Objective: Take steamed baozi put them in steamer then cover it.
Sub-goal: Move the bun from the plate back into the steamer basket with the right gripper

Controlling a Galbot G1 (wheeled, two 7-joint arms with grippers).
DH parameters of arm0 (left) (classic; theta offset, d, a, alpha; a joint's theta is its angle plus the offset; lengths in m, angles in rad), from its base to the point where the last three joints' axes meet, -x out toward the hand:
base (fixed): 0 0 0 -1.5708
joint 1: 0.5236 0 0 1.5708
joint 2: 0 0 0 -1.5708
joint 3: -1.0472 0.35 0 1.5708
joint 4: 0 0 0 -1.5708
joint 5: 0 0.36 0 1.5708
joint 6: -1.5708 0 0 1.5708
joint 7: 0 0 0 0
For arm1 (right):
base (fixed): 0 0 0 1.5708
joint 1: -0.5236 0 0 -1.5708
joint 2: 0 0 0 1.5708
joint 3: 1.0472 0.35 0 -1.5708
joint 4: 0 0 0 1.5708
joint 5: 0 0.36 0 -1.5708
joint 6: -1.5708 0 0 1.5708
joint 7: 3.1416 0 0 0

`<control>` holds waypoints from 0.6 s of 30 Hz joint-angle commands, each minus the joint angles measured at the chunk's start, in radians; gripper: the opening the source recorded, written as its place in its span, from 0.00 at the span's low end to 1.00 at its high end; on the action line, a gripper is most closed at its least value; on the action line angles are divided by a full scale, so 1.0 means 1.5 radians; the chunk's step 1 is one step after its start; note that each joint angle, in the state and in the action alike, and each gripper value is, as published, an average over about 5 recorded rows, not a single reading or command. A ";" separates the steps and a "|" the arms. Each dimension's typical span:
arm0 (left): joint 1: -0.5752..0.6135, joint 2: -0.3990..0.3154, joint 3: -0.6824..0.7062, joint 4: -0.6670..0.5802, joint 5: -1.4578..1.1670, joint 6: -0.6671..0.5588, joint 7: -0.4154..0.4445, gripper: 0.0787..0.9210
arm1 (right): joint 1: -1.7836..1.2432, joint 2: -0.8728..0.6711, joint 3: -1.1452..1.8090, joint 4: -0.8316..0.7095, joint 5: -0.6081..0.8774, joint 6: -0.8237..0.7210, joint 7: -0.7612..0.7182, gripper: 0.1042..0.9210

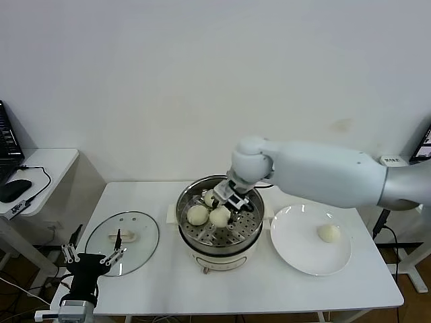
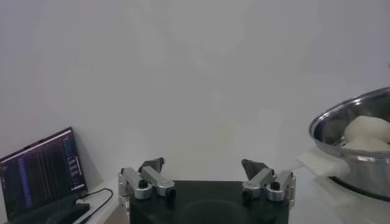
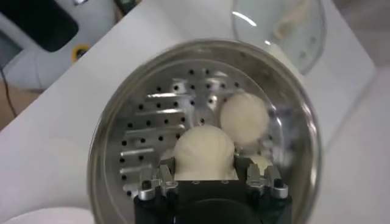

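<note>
Three smooth cream-white dough buns [image 1: 198,214] sat in the shiny steel steamer [image 1: 219,249], the right gripper [image 3: 205,176] fingers gently clamped across one soft, squashable bun's sides, left gripper [image 1: 93,256] fingers apart.

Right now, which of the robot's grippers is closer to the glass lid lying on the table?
Left. The left gripper hovers open at the glass lid's near edge, at the table's left end. The right gripper is inside the steamer, shut on a baozi.
</note>
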 commanded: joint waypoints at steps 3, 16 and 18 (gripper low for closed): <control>0.001 -0.003 0.000 -0.001 0.001 -0.001 0.000 0.88 | -0.033 0.050 -0.027 -0.013 -0.105 0.104 0.020 0.61; 0.002 -0.007 0.004 -0.001 0.002 -0.002 -0.001 0.88 | -0.027 0.035 -0.029 0.018 -0.094 0.127 0.010 0.61; 0.002 -0.007 0.004 -0.002 0.002 -0.002 -0.001 0.88 | -0.026 0.032 -0.028 0.019 -0.094 0.128 0.009 0.61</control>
